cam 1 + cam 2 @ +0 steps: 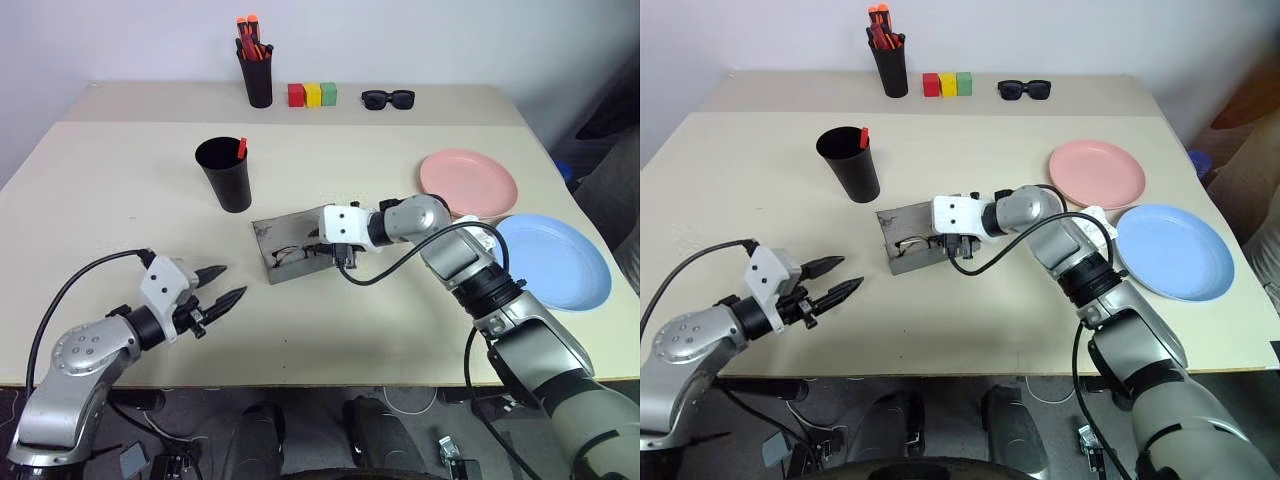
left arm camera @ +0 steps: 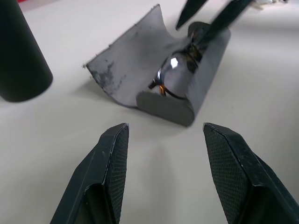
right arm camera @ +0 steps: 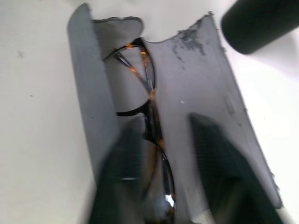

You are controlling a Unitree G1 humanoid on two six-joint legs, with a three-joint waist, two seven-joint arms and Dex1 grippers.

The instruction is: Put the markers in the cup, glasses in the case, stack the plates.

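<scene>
Glasses point(image 3: 140, 116) in open case point(image 3: 205, 98), under right claw point(image 3: 163, 154).

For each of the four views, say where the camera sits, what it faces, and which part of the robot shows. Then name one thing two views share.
Left eye view: on the head, looking down over the table; both arms show.
Right eye view: beside it, same scene.
Left wrist view: on the left arm, facing the open case; the left gripper stands open.
Right wrist view: on the right arm, above the glasses lying in the case; the right gripper has parted fingers.
Shared: both wrist views show the case, glasses and cup.
</scene>
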